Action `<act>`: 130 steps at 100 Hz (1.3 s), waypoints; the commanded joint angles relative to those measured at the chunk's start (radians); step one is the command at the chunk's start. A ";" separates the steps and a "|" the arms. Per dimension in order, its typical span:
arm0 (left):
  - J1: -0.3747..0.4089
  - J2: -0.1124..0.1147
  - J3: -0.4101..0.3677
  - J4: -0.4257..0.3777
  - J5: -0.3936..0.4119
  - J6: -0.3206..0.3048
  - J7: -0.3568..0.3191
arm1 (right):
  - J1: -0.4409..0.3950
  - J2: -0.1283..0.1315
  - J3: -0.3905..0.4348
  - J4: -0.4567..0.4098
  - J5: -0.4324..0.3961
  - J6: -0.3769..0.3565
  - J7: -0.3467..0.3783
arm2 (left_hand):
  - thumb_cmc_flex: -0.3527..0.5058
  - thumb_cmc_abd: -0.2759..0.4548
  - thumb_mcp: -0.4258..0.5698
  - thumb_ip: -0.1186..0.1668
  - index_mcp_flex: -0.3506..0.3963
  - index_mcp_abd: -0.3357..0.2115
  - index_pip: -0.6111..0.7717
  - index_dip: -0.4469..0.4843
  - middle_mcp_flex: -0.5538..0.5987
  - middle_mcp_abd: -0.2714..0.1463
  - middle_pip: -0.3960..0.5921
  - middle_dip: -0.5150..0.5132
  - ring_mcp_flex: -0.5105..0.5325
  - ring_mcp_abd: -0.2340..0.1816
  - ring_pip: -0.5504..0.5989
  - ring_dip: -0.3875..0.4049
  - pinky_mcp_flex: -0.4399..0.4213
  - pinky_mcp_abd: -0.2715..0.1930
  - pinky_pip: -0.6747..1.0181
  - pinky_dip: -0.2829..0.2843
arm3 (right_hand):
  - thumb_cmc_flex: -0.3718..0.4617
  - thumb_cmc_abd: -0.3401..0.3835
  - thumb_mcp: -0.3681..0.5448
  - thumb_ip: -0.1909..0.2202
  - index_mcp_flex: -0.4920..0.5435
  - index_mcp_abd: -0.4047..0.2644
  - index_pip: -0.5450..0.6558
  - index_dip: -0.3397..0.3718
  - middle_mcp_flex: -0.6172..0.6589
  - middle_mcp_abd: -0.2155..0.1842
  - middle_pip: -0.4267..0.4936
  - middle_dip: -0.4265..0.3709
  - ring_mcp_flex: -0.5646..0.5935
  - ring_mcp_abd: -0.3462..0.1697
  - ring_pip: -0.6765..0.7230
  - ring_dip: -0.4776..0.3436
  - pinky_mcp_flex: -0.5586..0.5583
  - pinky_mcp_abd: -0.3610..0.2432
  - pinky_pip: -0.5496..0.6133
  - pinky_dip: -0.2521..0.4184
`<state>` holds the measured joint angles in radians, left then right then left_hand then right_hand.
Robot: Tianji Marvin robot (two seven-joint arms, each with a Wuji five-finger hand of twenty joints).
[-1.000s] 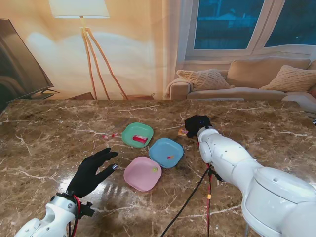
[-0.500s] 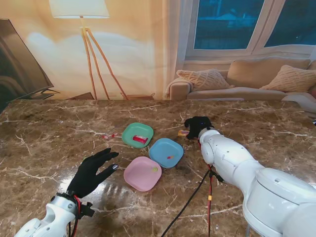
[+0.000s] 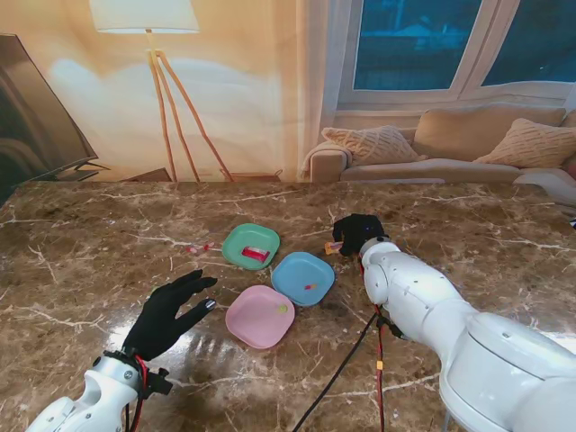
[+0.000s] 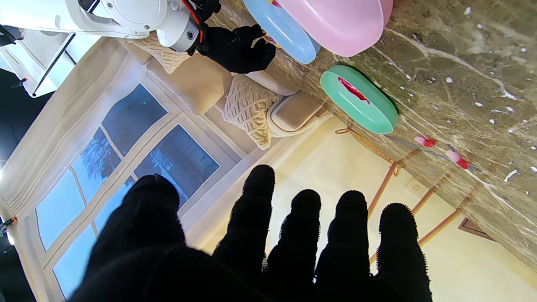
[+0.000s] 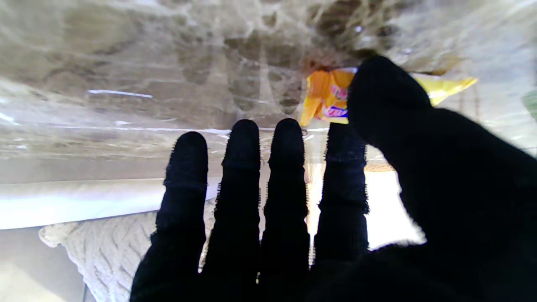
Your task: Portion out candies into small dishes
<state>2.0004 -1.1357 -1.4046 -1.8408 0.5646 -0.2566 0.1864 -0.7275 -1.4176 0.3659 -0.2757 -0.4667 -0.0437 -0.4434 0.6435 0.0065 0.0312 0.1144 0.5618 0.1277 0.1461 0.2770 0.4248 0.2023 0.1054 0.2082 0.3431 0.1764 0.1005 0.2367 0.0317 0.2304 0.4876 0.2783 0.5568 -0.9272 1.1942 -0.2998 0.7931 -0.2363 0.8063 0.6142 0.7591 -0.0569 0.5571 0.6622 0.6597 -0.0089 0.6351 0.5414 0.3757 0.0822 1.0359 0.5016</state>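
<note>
Glossy brown marble table (image 3: pixel 81 270), veined white; lamp (image 3: pixel 148 36) and beige sofa (image 3: pixel 450 144) behind. Three smooth rounded-square dishes clustered: green (image 3: pixel 251 246), blue (image 3: pixel 303 278), pink (image 3: pixel 259 316). Right hand (image 3: pixel 357 229) touching a crinkly yellow candy (image 5: pixel 325 100). Left hand (image 3: pixel 166 313) spread, empty.

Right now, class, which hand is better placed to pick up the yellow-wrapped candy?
The right hand: its thumb already reaches the yellow candy. The left hand hovers open left of the pink dish.
</note>
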 commanded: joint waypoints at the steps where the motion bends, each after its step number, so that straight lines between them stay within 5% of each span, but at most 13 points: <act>1: 0.006 0.001 0.003 0.004 0.001 0.001 0.000 | -0.043 -0.006 -0.001 0.015 0.001 -0.001 0.021 | 0.031 0.038 -0.022 -0.020 0.008 -0.024 0.010 0.008 0.004 -0.015 -0.010 -0.007 -0.007 -0.025 -0.015 -0.010 -0.010 0.003 -0.002 -0.018 | 0.042 -0.066 -0.072 -0.045 0.149 -0.142 0.139 0.197 0.023 -0.019 0.012 -0.004 -0.008 -0.051 0.014 0.014 0.006 -0.016 0.010 0.038; 20: 0.007 0.002 0.002 0.004 0.000 0.001 -0.002 | -0.052 -0.010 0.033 0.015 0.011 -0.018 -0.010 | 0.032 0.038 -0.022 -0.020 0.008 -0.027 0.011 0.008 0.004 -0.017 -0.010 -0.007 -0.007 -0.025 -0.015 -0.010 -0.011 0.003 -0.003 -0.018 | 0.045 -0.135 -0.052 -0.055 0.228 -0.140 0.177 0.384 0.233 -0.035 -0.012 -0.067 0.195 -0.055 0.037 0.001 0.174 -0.029 0.135 0.061; 46: 0.007 0.002 0.001 0.004 -0.002 -0.001 -0.005 | -0.055 -0.014 0.075 0.015 0.032 -0.039 -0.005 | 0.031 0.039 -0.022 -0.020 0.013 -0.030 0.014 0.010 0.003 -0.017 -0.011 -0.007 -0.006 -0.027 -0.015 -0.010 -0.012 0.006 -0.005 -0.019 | 0.143 -0.238 -0.038 -0.057 0.356 -0.119 0.205 0.385 0.548 -0.039 -0.010 0.032 0.508 -0.014 0.115 0.035 0.433 0.005 0.323 0.055; 69: 0.008 0.002 0.000 0.005 -0.001 -0.001 -0.002 | -0.057 -0.008 0.077 0.015 0.032 -0.063 -0.004 | 0.033 0.037 -0.022 -0.020 0.019 -0.031 0.018 0.012 0.007 -0.016 -0.010 -0.007 -0.006 -0.028 -0.016 -0.010 -0.013 0.008 -0.009 -0.021 | 0.180 -0.244 -0.047 -0.045 0.339 -0.088 0.168 0.354 0.596 -0.032 -0.006 0.023 0.518 -0.012 0.169 0.077 0.431 -0.001 0.332 0.048; 74: 0.008 0.002 0.000 0.005 -0.002 -0.002 -0.002 | -0.058 -0.006 0.075 0.015 0.029 -0.068 -0.006 | 0.031 0.037 -0.023 -0.020 0.019 -0.033 0.018 0.012 0.006 -0.018 -0.010 -0.007 -0.005 -0.027 -0.016 -0.010 -0.014 0.008 -0.009 -0.021 | 0.178 -0.245 -0.045 -0.045 0.297 -0.080 0.150 0.250 0.600 -0.030 0.008 -0.003 0.513 -0.017 0.190 0.081 0.422 -0.003 0.334 0.048; 76: 0.007 0.002 0.000 0.005 -0.002 -0.002 -0.002 | -0.057 -0.006 0.074 0.015 0.028 -0.070 -0.006 | 0.031 0.038 -0.022 -0.020 0.019 -0.033 0.018 0.012 0.006 -0.018 -0.010 -0.007 -0.006 -0.026 -0.016 -0.010 -0.014 0.008 -0.010 -0.021 | 0.176 -0.242 -0.045 -0.045 0.238 -0.058 0.119 0.103 0.600 -0.031 0.015 -0.012 0.509 -0.021 0.196 0.083 0.417 -0.005 0.333 0.048; 87: 0.007 0.001 0.000 0.005 -0.002 -0.002 -0.002 | -0.055 0.001 0.062 0.015 0.021 -0.085 -0.004 | 0.033 0.037 -0.022 -0.020 0.021 -0.034 0.020 0.013 0.006 -0.018 -0.010 -0.007 -0.006 -0.025 -0.016 -0.010 -0.015 0.008 -0.012 -0.023 | 0.173 -0.201 -0.051 -0.036 0.264 -0.057 0.209 -0.291 0.600 -0.009 0.030 -0.052 0.488 -0.015 0.217 0.097 0.395 -0.001 0.329 0.050; 100: 0.007 0.001 0.000 0.006 -0.001 -0.002 0.001 | -0.053 0.007 0.054 0.015 0.015 -0.104 -0.006 | 0.032 0.037 -0.022 -0.020 0.021 -0.032 0.020 0.014 0.005 -0.018 -0.011 -0.007 -0.006 -0.027 -0.016 -0.010 -0.017 0.008 -0.015 -0.024 | 0.156 -0.112 -0.059 -0.020 0.302 -0.055 0.246 -0.426 0.569 -0.014 0.030 -0.019 0.471 0.000 0.188 0.082 0.382 0.002 0.322 0.050; 114: 0.006 0.001 0.000 0.007 0.000 -0.003 0.002 | -0.054 0.010 0.067 0.015 0.015 -0.122 -0.022 | 0.032 0.037 -0.022 -0.020 0.020 -0.034 0.020 0.014 0.006 -0.017 -0.011 -0.007 -0.006 -0.027 -0.016 -0.010 -0.017 0.009 -0.017 -0.025 | 0.116 -0.017 -0.022 0.016 0.268 -0.009 0.253 -0.414 0.573 0.013 -0.018 -0.013 0.470 0.017 0.153 0.070 0.371 0.015 0.314 0.050; 130: 0.006 0.000 0.001 0.008 0.001 -0.005 0.005 | -0.053 0.009 0.082 0.014 0.018 -0.124 -0.031 | 0.031 0.037 -0.023 -0.020 0.018 -0.033 0.019 0.014 0.005 -0.018 -0.011 -0.007 -0.007 -0.027 -0.017 -0.010 -0.017 0.009 -0.019 -0.025 | 0.048 0.049 0.111 0.076 0.245 -0.028 0.233 -0.133 0.579 0.014 -0.007 0.034 0.471 0.014 0.177 0.094 0.374 0.010 0.321 0.070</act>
<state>2.0008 -1.1352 -1.4064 -1.8375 0.5638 -0.2589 0.1878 -0.7587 -1.4094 0.4489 -0.2768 -0.4494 -0.1753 -0.4885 0.6435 0.0065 0.0312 0.1144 0.5730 0.1241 0.1581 0.2770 0.4248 0.2023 0.1053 0.2082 0.3431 0.1762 0.1005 0.2367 0.0278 0.2339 0.4876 0.2691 0.6194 -1.0256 1.1531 -0.3482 0.9645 -0.2805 0.9900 0.3900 1.2982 -0.0582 0.5296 0.6629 1.1420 -0.0035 0.7896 0.6182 0.7538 0.0898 1.3201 0.5364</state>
